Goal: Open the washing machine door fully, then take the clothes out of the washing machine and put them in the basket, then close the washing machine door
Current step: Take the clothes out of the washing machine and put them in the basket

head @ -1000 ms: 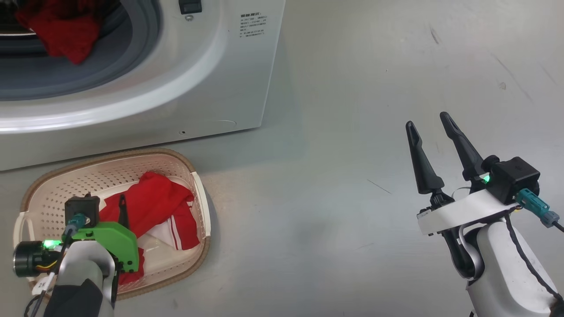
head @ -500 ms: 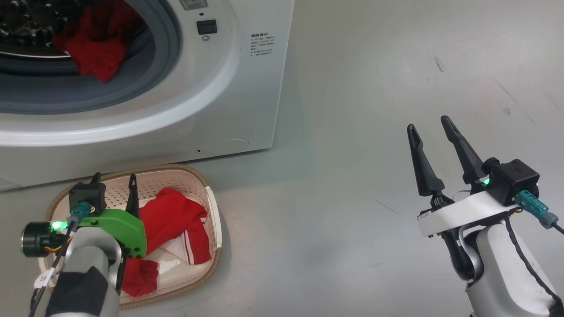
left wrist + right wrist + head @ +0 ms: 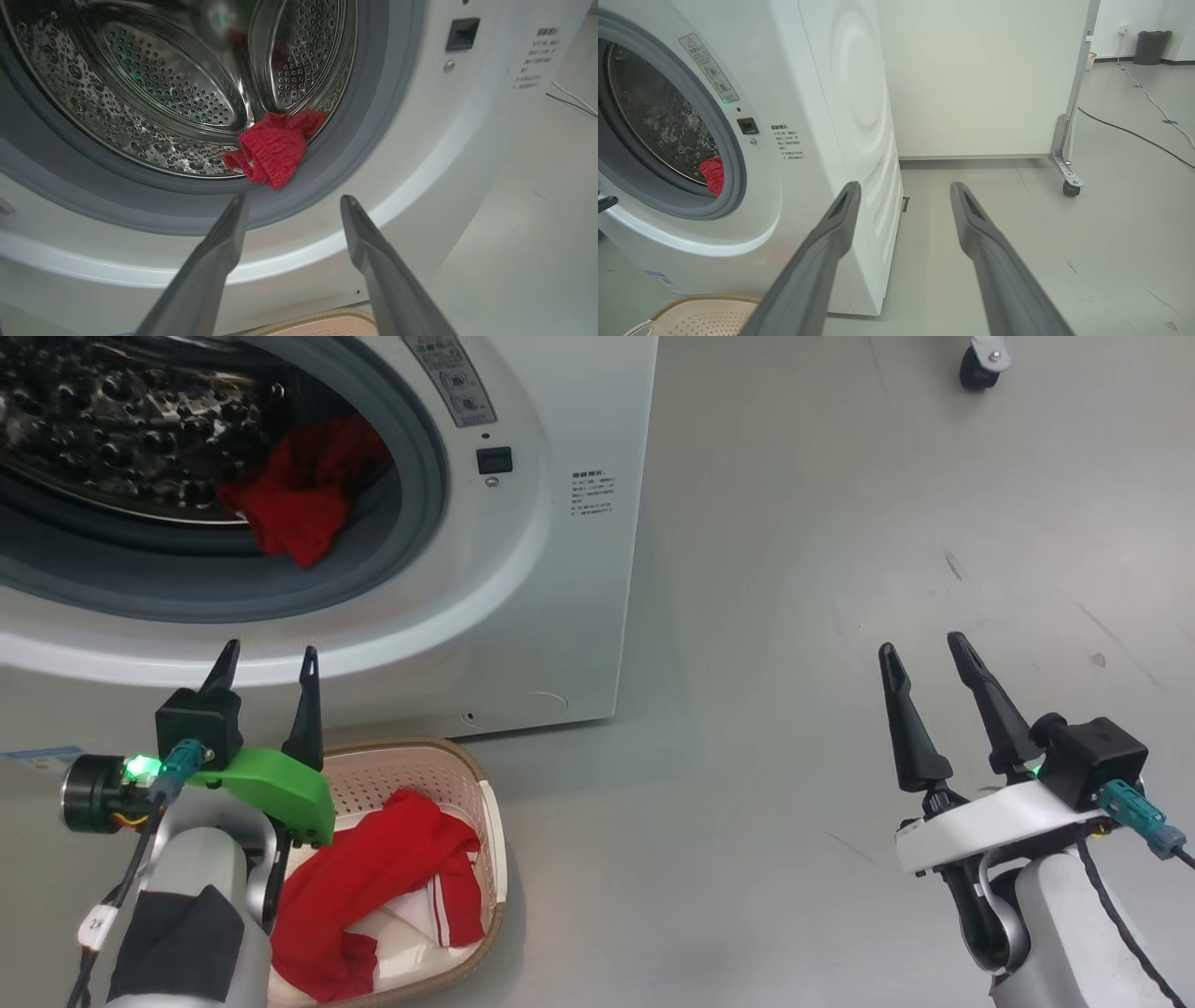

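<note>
Fingers (image 3: 305, 709) of the left gripper (image 3: 269, 658) stand spread and empty. They point up at the white front of the washing machine (image 3: 560, 569), just below its open mouth. A second ago they hung low over the middle of the basket (image 3: 492, 821), above the red clothes (image 3: 373, 868) lying in it. Now they have lifted clear and sit by its far rim. The head camera has tilted up as well, so more of the steel drum (image 3: 163, 93) is on show.

In the left wrist view the fingers frame a bunched red garment (image 3: 271, 149). It rests at the front lip of the drum, toward the right of the mouth, against the grey rubber ring (image 3: 355, 140).

The right gripper (image 3: 922, 653) has moved only a little. Its fingers are spread, holding nothing, over bare floor (image 3: 794, 569) well to the right of the machine.

Judged from this, one drop into the basket is done and the left arm is heading back for the garment left inside. Closing the door is yet to come.
</note>
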